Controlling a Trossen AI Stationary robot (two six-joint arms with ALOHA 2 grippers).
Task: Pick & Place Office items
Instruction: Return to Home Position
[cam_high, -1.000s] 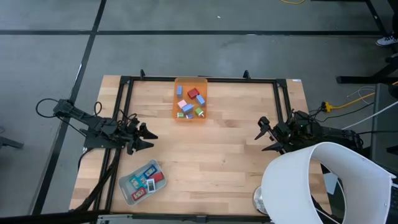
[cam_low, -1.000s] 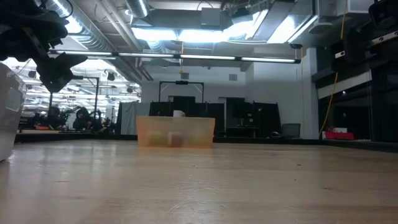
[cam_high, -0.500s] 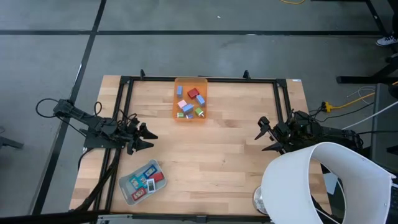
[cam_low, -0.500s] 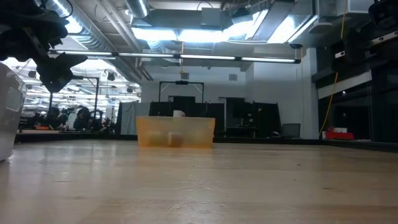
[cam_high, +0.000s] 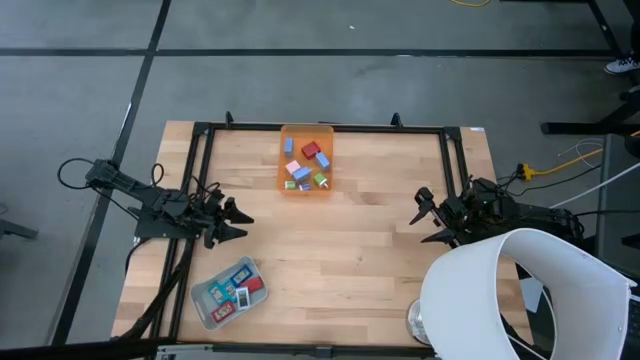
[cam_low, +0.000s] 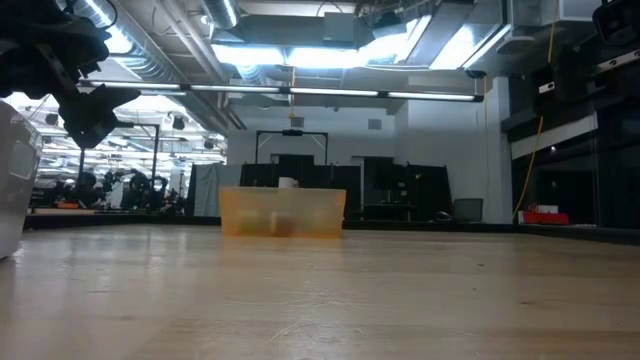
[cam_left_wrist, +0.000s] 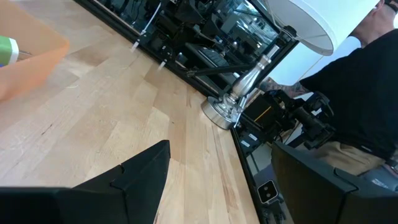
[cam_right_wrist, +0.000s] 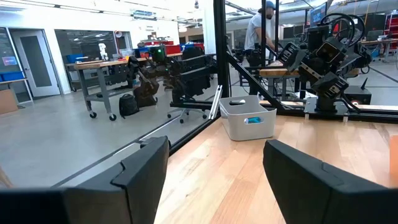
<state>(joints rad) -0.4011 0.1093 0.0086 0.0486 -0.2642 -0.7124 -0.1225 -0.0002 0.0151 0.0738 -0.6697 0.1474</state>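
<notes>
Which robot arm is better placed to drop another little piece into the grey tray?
Left, probably. The left gripper, open, hangs close to the grey tray, while the right gripper waits across the table. The orange bin holding the pieces lies about midway between them.

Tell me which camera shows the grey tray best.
The high view: it looks straight down into the grey tray, so the small pieces inside show. The right wrist view shows its side wall from afar; the low view only a sliver at the edge; the left wrist view misses it.
</notes>
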